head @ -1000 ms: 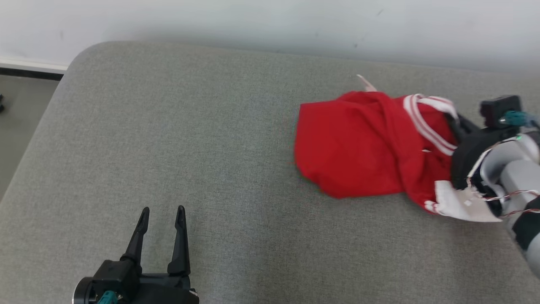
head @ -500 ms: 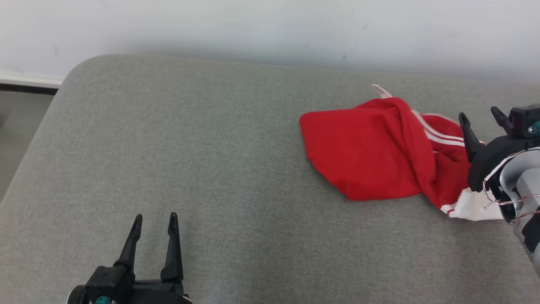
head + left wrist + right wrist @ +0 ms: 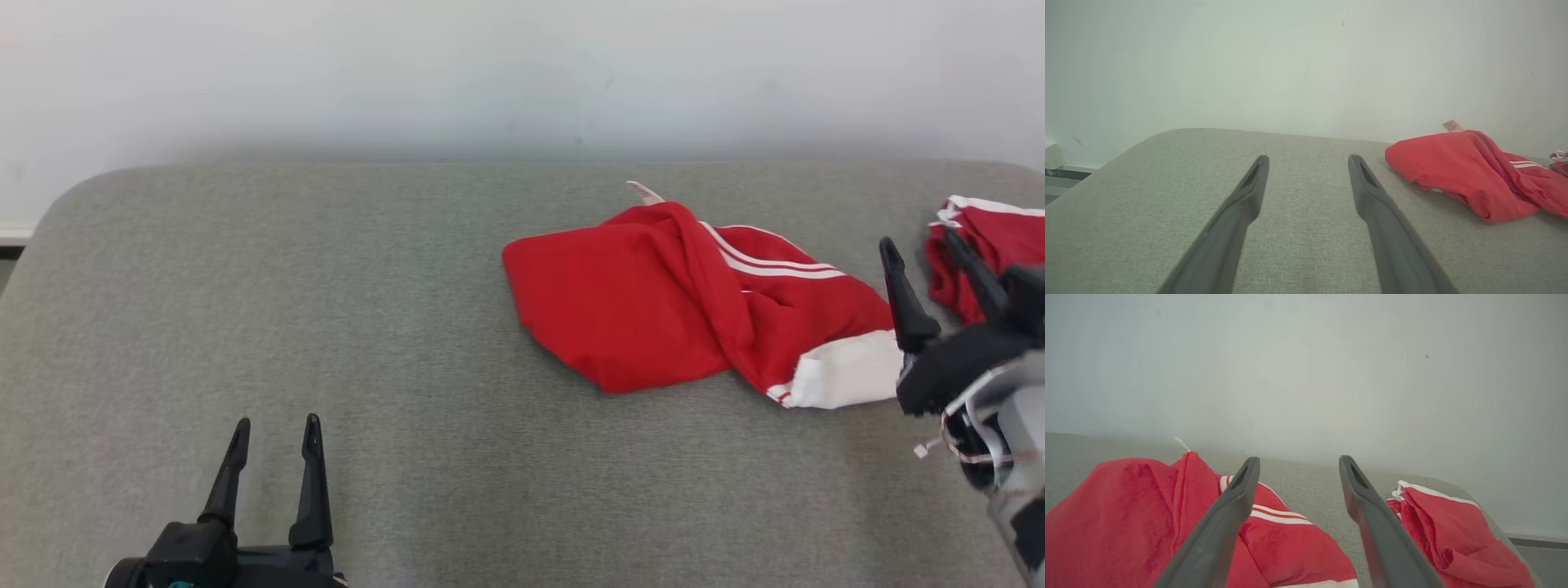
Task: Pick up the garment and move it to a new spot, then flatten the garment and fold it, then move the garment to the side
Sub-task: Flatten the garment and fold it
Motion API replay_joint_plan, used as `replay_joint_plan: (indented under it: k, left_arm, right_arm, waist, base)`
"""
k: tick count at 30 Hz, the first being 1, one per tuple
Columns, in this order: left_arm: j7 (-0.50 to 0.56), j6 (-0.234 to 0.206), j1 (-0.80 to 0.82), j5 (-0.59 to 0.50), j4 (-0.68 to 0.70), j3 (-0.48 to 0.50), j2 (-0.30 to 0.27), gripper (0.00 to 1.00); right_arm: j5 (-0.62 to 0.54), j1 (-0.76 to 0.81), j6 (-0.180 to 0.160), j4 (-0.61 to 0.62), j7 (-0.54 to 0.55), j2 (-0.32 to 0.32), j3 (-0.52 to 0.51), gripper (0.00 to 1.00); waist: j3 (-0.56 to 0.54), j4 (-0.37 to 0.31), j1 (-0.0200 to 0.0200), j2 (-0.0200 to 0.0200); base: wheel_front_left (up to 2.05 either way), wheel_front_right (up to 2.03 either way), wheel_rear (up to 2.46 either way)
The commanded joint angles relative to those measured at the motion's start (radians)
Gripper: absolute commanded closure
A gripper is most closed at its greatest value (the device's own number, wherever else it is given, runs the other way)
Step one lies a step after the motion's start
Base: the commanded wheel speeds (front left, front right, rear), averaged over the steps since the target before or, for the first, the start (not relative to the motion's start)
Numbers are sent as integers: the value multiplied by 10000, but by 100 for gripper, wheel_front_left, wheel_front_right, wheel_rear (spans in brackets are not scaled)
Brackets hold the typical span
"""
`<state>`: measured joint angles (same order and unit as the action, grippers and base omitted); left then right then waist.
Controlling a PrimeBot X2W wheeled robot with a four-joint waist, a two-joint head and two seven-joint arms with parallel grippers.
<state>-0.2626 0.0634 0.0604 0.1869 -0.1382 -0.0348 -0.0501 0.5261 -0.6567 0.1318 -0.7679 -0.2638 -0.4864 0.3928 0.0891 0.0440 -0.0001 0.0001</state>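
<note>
now the red jersey lies bunched, right of centre on the grey padded surface, free of both grippers. right gripper stands spread and empty just right of it, likely poised for flattening; left gripper, also spread, waits near left.

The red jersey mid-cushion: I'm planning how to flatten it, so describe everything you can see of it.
The jersey is red fabric, bunched and folded over itself, lying on the grey cushion. Two white stripes run along one edge, a white panel shows at its right end, and a small tag sticks up behind. The open right end effector stands beside the panel.
</note>
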Motion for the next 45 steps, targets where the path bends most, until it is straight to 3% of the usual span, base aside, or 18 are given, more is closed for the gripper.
replay_joint_plan:
  k: [1, 10, 16, 21, 26, 45]
  left_arm:
    - [-31, 68, -131, -19, 34, 21, -8, 0]
    - [-32, 178, -137, -293, 51, 237, -5, 0]
    - [-32, 225, -214, -367, 46, 253, -4, 0]
    - [-32, 235, -224, -375, 34, 218, -4, 0]
    - [-32, 253, -248, -389, 11, 236, -4, 0]
    - [-32, 86, 36, -96, 54, -200, -4, 0]
  right_arm:
    - [-109, 158, -26, 112, 0, 22, -118, 0]
    - [-1658, 3656, -26, 3489, 1, 1325, -3194, 0]
    - [-2270, 5388, -26, 4977, 0, 2373, -4284, 0]
    - [-2504, 6069, -26, 5421, 0, 2859, -4515, 0]
    - [-2541, 6138, -26, 5481, -2, 2942, -4465, 0]
    - [-2346, 4402, -26, 4842, 85, 1978, -2962, 0]
  waist:
    - [-73, -250, 1, -1]
    - [-164, -660, 1, -1]
    - [-200, -752, 1, -1]
    - [-142, -775, 1, -1]
    - [-117, -756, 1, -1]
    - [130, 178, 1, -1]
  base:
    - [0, 0, 0]
    - [0, 0, 0]
    - [0, 0, 0]
    - [0, 0, 0]
    - [0, 0, 0]
    - [0, 0, 0]
